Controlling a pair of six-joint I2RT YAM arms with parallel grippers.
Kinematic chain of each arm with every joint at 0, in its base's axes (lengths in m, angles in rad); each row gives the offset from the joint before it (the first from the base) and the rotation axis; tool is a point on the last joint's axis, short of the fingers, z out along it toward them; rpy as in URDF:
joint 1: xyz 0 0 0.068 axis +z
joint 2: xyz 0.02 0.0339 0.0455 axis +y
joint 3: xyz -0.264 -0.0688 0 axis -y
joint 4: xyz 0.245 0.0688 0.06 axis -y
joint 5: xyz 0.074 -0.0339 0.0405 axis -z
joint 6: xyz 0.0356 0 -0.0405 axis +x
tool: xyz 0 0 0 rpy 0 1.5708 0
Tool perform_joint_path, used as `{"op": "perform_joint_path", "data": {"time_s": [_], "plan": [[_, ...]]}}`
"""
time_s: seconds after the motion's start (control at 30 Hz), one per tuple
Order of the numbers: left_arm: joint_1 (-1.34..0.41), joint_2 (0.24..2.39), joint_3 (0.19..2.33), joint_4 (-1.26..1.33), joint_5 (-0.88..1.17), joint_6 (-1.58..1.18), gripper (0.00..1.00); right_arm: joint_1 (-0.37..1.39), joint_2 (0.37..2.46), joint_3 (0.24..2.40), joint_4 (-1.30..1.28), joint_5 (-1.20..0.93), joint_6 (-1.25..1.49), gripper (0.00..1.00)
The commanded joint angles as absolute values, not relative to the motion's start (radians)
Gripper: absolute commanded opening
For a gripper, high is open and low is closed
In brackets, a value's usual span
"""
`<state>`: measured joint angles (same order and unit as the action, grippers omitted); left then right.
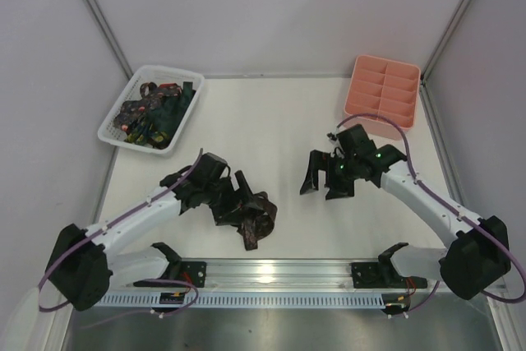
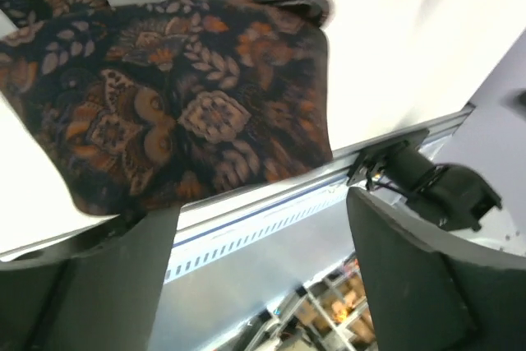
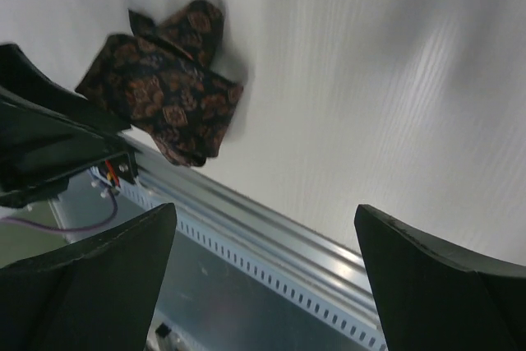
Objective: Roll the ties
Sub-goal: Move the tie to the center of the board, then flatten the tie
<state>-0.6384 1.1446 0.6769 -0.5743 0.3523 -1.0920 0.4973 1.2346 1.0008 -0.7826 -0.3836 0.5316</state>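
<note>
While left pincer [image 2: 255, 211] and right pincer [image 3: 265, 211] gape, crumpled brown floral tie [image 1: 251, 216] lies bunched.

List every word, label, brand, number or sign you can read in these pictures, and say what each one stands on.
No readable text in any view.
Brown patterned tie: only leaf and flower ornament, no lettering.
White lattice basket, pink compartment tray, slotted metal rail: no markings visible.
Dark ties heaped in the basket: small coloured marks, too small to tell whether any is a label.
</note>
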Motion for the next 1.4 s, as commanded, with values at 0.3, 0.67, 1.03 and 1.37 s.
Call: {"op": "perform_joint_path", "data": {"time_s": [0.3, 0.67, 1.03, 1.37], "plan": [[-0.643, 0.794, 0.873, -0.931, 0.115, -0.939, 0.81, 0.755, 1.201, 0.916, -0.676, -0.417, 0.683, 0.99], [-0.96, 1.25, 1.146, -1.046, -0.309, -0.546, 0.8, 0.617, 1.169, 0.962, -0.735, -0.423, 0.624, 1.0], [-1.08, 1.474, 1.236, -1.129, -0.511, -0.471, 0.76, 0.5, 1.103, 0.92, -0.761, -0.469, 0.604, 1.0], [-1.08, 1.546, 1.221, -1.088, -0.443, -0.39, 0.7, 0.492, 1.114, 0.913, -0.73, -0.488, 0.614, 1.0]]}}
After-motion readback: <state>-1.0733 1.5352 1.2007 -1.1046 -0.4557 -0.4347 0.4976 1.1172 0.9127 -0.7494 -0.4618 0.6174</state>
